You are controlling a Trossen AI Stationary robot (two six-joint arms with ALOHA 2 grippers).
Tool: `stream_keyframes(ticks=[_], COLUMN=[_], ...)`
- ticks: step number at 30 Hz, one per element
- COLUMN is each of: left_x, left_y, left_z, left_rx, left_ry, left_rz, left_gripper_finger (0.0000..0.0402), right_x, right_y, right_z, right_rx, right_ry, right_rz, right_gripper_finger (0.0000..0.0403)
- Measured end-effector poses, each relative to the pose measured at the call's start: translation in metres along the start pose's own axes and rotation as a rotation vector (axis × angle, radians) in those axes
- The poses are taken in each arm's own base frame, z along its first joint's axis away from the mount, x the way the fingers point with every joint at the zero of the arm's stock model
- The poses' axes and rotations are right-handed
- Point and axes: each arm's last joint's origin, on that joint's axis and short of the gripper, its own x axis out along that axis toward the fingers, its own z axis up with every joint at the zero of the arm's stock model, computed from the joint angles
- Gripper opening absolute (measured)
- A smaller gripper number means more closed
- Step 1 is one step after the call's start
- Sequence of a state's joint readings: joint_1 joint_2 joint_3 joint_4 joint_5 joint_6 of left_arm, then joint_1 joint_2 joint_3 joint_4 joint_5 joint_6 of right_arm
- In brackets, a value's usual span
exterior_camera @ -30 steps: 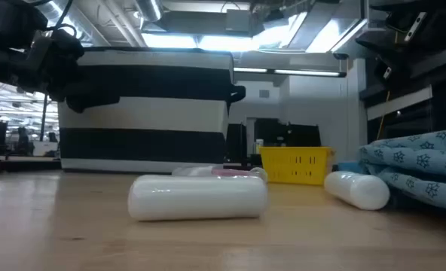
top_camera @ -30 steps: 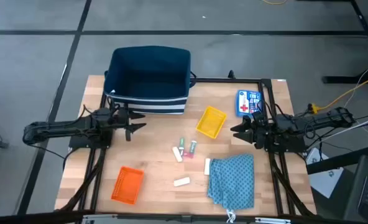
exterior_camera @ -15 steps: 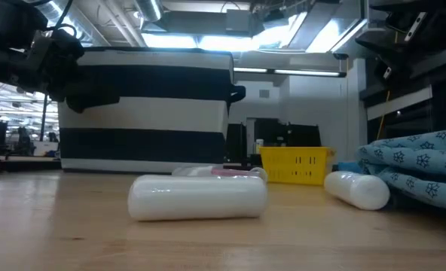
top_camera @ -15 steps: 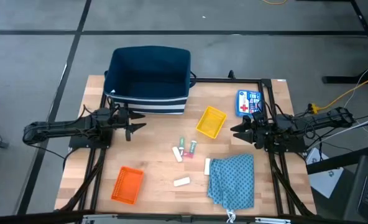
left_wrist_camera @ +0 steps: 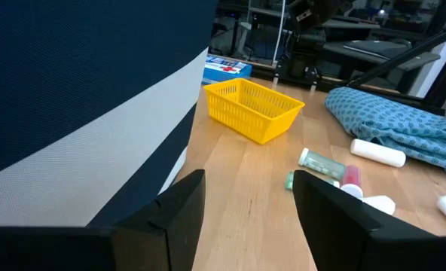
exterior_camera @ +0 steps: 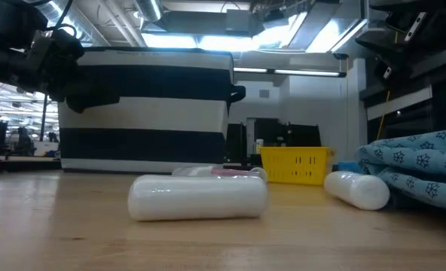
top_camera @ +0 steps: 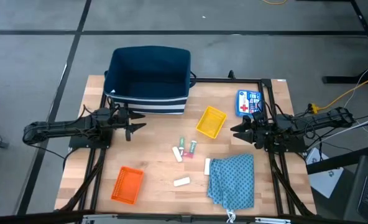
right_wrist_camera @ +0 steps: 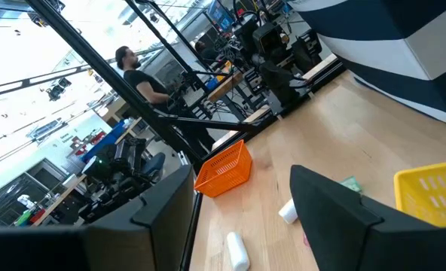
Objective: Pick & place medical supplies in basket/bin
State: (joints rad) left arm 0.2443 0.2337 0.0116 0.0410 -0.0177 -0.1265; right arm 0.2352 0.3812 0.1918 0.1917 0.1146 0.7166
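Observation:
White rolls lie on the table: one (top_camera: 181, 182) near the front, one (top_camera: 207, 166) against the teal-blue patterned cloth (top_camera: 233, 179), one (top_camera: 176, 153) by the small green and pink tubes (top_camera: 187, 147). The cloth lies flat near the right front, strings at its near edge. My left gripper (top_camera: 138, 122) hovers open beside the navy bin (top_camera: 149, 73), near its striped front wall. My right gripper (top_camera: 236, 131) hovers open right of the yellow basket (top_camera: 211, 121). Neither touches anything.
An orange basket (top_camera: 128, 184) sits at the left front. A blue first-aid box (top_camera: 248, 102) lies near the far right corner. Black frame rails run along the table's sides. A person shows in the room in the right wrist view (right_wrist_camera: 136, 73).

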Motion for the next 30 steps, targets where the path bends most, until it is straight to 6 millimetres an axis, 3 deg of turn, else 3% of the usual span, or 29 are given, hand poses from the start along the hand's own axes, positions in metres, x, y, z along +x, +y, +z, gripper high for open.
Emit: stream_keyframes(ticks=[25,30], left_x=[0.0,0.0], left_y=[0.0,0.0], left_z=[0.0001,0.0], left_rx=[0.0,0.0], left_ry=[0.0,0.0], left_rz=[0.0,0.0], left_gripper_finger=[0.0198,0.0198], right_x=[0.0,-0.0001], right_y=[0.0002,-0.0005], right_z=[0.0002,0.0031], right_rx=[-0.002,-0.069], right_ry=[-0.002,-0.068], right_rz=[0.002,-0.05], right_gripper_finger=[0.0224,0.0224])
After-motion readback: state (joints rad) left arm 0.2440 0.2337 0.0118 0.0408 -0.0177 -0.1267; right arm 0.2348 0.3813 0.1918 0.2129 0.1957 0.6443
